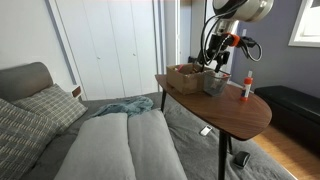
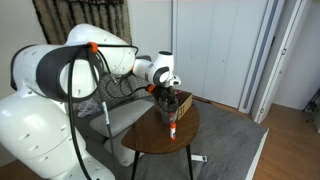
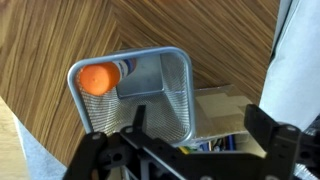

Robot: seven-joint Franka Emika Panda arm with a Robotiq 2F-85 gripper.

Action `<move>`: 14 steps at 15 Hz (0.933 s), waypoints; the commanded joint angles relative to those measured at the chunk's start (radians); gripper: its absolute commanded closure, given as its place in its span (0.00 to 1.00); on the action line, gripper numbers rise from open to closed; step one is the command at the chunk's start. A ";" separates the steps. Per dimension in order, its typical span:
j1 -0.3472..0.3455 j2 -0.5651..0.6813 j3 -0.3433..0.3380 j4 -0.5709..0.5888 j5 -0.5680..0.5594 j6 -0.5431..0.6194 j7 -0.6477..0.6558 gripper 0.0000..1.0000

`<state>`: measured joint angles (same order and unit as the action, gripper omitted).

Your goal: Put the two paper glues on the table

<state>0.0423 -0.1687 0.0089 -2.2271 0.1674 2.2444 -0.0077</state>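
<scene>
One paper glue [image 1: 247,87] stands upright on the oval brown table [image 1: 235,115], near its edge; it also shows in an exterior view [image 2: 172,128]. The other paper glue [image 3: 98,78] lies inside the grey mesh cup [image 3: 165,70], with only its orange cap and a bit of white body showing. The mesh cup [image 1: 215,82] stands on the table. My gripper [image 3: 200,125] hangs open and empty just above the cup and the box edge; it shows in both exterior views [image 1: 218,62] [image 2: 165,95].
A cardboard box [image 1: 185,75] with small items stands beside the mesh cup; it also shows in the wrist view [image 3: 225,110]. A grey couch with cushions [image 1: 110,145] lies beside the table. A dark bench [image 1: 295,105] stands beyond it.
</scene>
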 commanded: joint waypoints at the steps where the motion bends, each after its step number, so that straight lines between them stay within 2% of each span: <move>1: -0.002 0.002 0.001 0.017 0.002 0.022 -0.011 0.00; 4: -0.010 -0.022 0.006 0.022 -0.038 0.006 0.020 0.00; 9: -0.039 -0.053 0.012 0.025 -0.179 -0.049 0.121 0.00; 14: -0.040 -0.059 0.007 0.034 -0.176 -0.180 0.106 0.00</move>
<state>0.0060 -0.2155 0.0088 -2.2028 0.0025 2.1429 0.0848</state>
